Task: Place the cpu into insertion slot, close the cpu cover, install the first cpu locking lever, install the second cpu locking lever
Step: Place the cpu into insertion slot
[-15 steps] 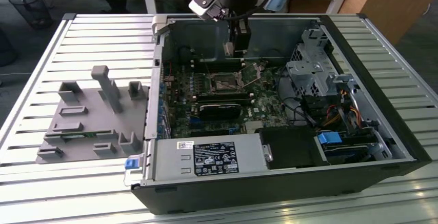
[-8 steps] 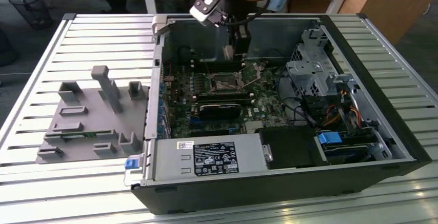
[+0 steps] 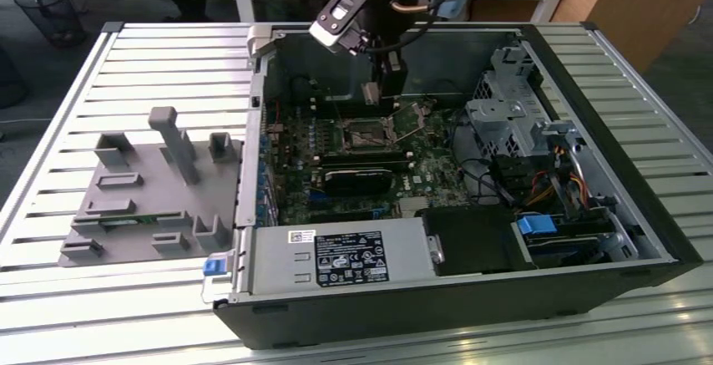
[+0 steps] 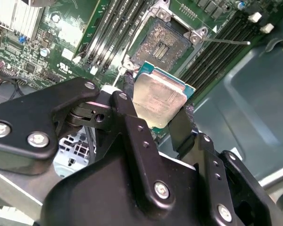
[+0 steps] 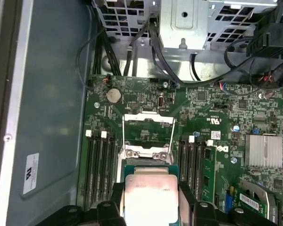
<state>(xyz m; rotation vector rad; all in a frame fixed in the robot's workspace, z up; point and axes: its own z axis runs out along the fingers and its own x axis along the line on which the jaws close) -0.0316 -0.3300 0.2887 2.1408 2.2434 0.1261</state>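
In both wrist views my gripper [image 4: 155, 103] [image 5: 151, 200] is shut on the cpu [image 4: 159, 96] [image 5: 150, 193], a flat square chip with a dull silver top, held by two opposite edges between black fingers [image 4: 127, 106]. The chip hangs tilted above the motherboard, just short of the insertion slot [image 4: 162, 42], whose dark pin field lies uncovered. The cpu cover [image 5: 148, 117] is swung back open beyond the socket. A thin locking lever [image 4: 226, 41] sticks out sideways from the socket. In the exterior view the gripper [image 3: 385, 89] reaches down into the open computer case above the insertion slot [image 3: 362, 135].
Long black memory slots [image 5: 101, 165] flank the socket on both sides. A finned heatsink [image 5: 263, 150], a metal drive cage [image 3: 502, 119] with cables and the power supply [image 3: 340, 256] crowd the case. A grey fixture [image 3: 156, 190] lies on the slatted table on the exterior view's left.
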